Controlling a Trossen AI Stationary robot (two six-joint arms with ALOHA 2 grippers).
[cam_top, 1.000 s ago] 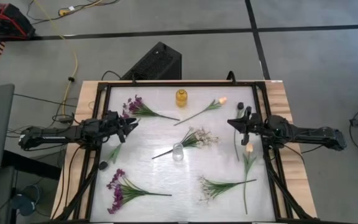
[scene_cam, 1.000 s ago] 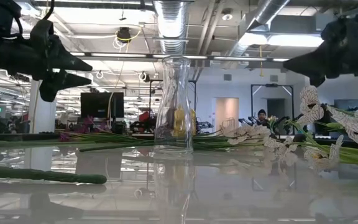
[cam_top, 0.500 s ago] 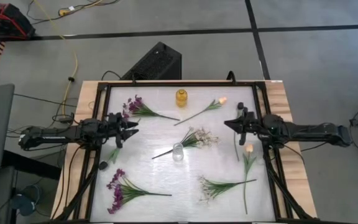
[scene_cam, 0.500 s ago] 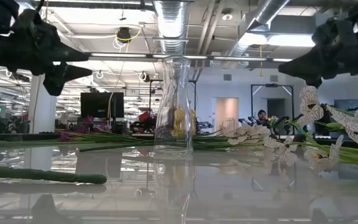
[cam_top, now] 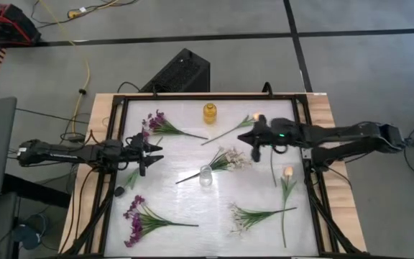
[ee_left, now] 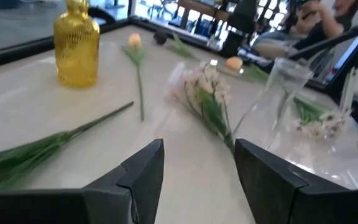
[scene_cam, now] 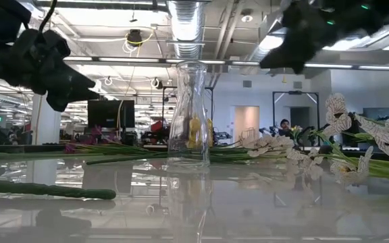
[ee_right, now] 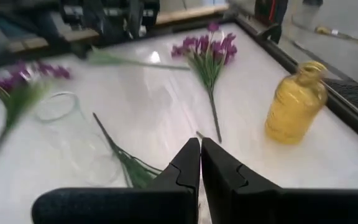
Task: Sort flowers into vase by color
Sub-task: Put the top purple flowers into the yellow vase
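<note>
High view: your left gripper (cam_top: 152, 152) hangs over the table's (cam_top: 185, 216) left side, fingers spread, holding nothing. Your right gripper (cam_top: 254, 139) reaches over the table's far middle, between the peach tulip (cam_top: 240, 126) and a white spray (cam_top: 225, 160). The clear vase (cam_top: 205, 175) stands at the table's middle, touching that spray's stem; the yellow vase (cam_top: 210, 112) stands at the far edge. Purple sprays lie far left (cam_top: 162, 126) and near left (cam_top: 142, 216); a second white spray (cam_top: 250, 216) and a second tulip (cam_top: 287, 191) lie near right.

Low view: the clear vase (scene_cam: 188, 115) stands upright and empty at centre, flowers lying behind and to its right. Both arms hang above.

Left wrist view: the two fingers (ee_left: 143, 169) stand wide apart, nothing between them. Ahead you see the yellow vase (ee_left: 76, 45), a tulip (ee_left: 137, 62) and a white spray (ee_left: 205, 99) beside the clear vase (ee_left: 278, 102).

Right wrist view: the fingers (ee_right: 184, 163) are pressed together, empty, above a green stem. A purple spray (ee_right: 209, 59) lies beside the yellow vase (ee_right: 296, 104).
</note>
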